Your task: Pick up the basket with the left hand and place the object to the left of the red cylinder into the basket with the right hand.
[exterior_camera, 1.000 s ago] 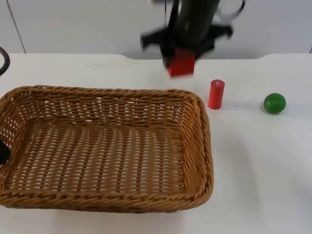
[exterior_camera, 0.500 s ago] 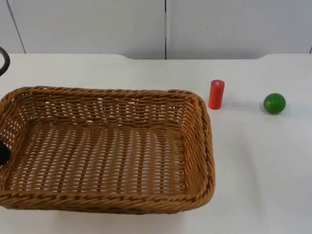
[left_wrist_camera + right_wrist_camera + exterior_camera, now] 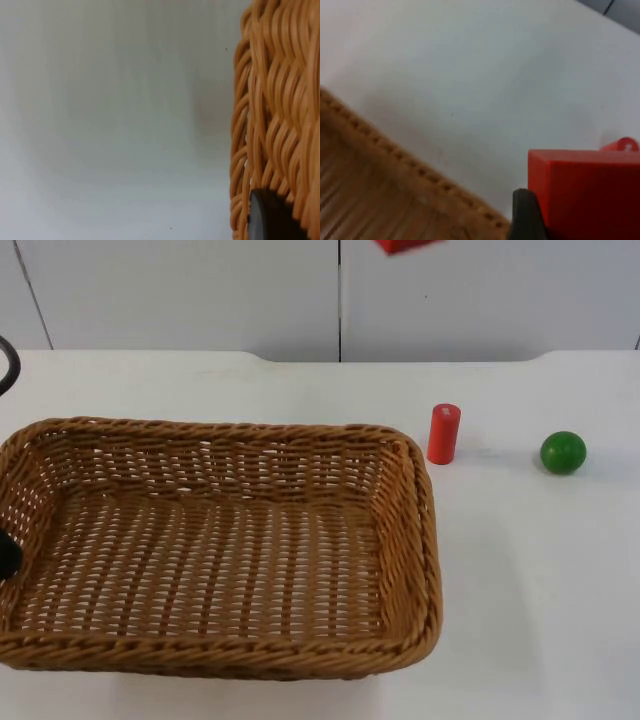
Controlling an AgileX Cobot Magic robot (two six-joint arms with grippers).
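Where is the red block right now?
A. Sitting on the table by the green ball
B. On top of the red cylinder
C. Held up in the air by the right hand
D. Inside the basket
C: the red block sits against a fingertip of the right hand, high above the table near the basket rim.

Left gripper fingertip [image 3: 267,217]: black, rounded, matte; dark sliver of left arm [image 3: 6,555] at table edge; right gripper fingertip [image 3: 526,217]: black, narrow, blunt-tipped, smooth finish.
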